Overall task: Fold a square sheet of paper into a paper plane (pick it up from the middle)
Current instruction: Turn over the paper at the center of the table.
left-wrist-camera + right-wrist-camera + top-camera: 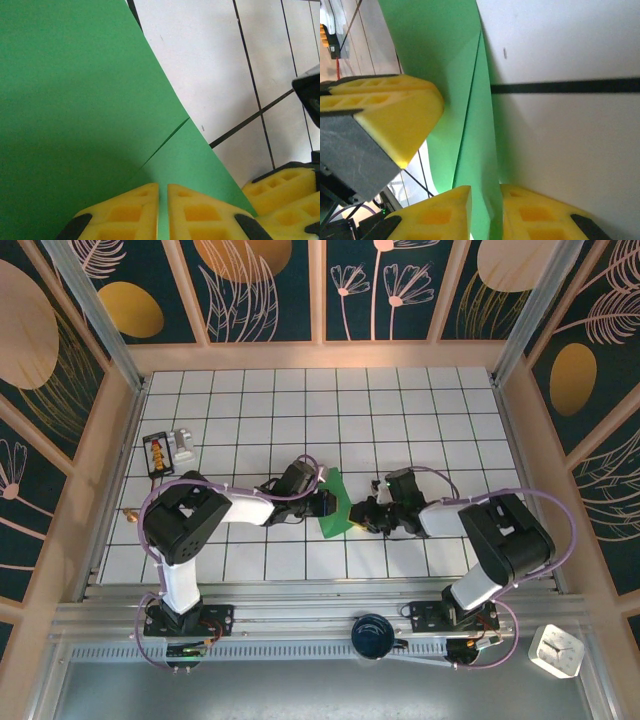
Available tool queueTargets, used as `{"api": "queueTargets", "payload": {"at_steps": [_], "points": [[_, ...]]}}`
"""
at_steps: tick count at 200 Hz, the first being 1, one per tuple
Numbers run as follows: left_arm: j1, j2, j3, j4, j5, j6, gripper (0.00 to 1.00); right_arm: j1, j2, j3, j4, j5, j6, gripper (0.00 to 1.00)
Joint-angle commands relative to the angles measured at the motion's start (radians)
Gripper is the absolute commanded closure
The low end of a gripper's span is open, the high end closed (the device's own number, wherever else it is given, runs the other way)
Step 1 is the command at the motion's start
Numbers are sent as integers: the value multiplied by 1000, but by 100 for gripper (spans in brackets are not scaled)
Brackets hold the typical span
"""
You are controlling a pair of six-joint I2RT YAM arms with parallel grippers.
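The square sheet of paper (334, 506), green and creased into flaps, lies between my two grippers at the middle of the tiled table. My left gripper (325, 502) holds it from the left. In the left wrist view its yellow fingers (125, 210) are pressed almost together on the green paper (75, 100). My right gripper (358, 513) meets the sheet from the right. In the right wrist view its jaws (486, 215) stand a little apart, with a folded edge of the paper (477, 150) running between them. The left gripper's yellow finger (390, 110) shows beside the sheet there.
A black and yellow device (157, 453) and a small white block (183, 445) lie at the left of the table. A dark blue cup (372, 635) and a white square object (556, 650) sit by the arm bases. Wooden walls enclose the tiled floor (400, 410).
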Motion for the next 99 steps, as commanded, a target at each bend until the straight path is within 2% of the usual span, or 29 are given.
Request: {"api": "queueTargets", "payload": {"at_steps": [1, 30, 58, 99], "points": [[3, 34, 2, -15, 3, -13, 87, 14, -35, -34, 60, 8, 53, 79], [3, 40, 4, -15, 7, -11, 88, 37, -51, -57, 85, 43, 91, 79], [3, 42, 5, -15, 6, -9, 88, 46, -66, -61, 72, 96, 109, 84], [3, 40, 6, -17, 6, -5, 88, 52, -72, -65, 71, 149, 126, 82]]}}
